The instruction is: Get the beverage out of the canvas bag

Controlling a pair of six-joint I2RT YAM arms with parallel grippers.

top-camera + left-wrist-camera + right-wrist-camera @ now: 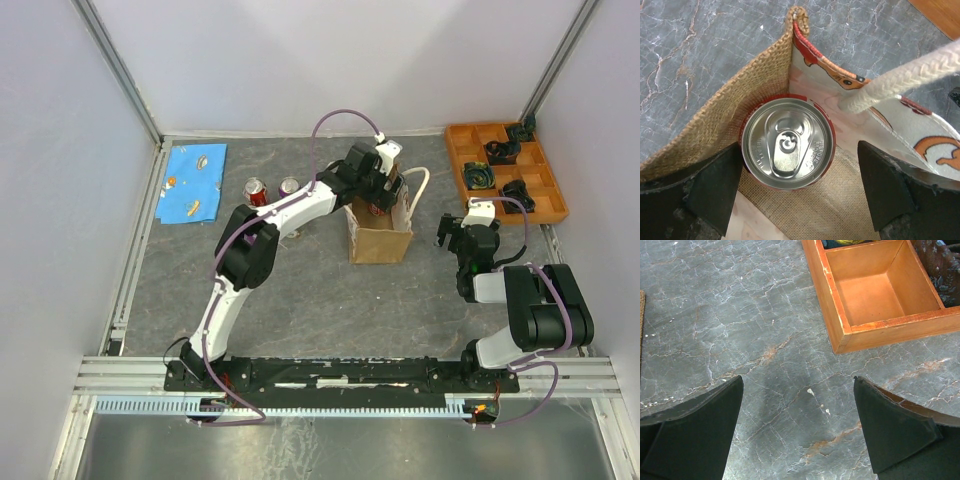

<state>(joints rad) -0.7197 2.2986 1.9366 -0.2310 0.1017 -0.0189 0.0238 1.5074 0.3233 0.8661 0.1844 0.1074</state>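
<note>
While your left fingers (pixel 705 190) hang spread wide over the open mouth of the canvas bag (pixel 735 115), start well off to their left: a blue cloth (pixel 195 182) lies flat on the counter (pixel 300 300), and nearer to them two cans (pixel 256 191) stand side by side. Between the left fingers, the beverage can (pixel 786 145) stands upright inside the bag, silver top up with its tab closed, pressed against the woven wall. The left-hand finger is just beside the can's rim and the other is well apart from it. A cream rope handle (pixel 905 75) crosses beyond the right-hand finger. Further right, your right fingers (pixel 695 435) are also spread wide, holding nothing, over the grey counter and apart from the bag. Ahead of them and to the right sits the corner of the orange tray (pixel 840 315).
</note>
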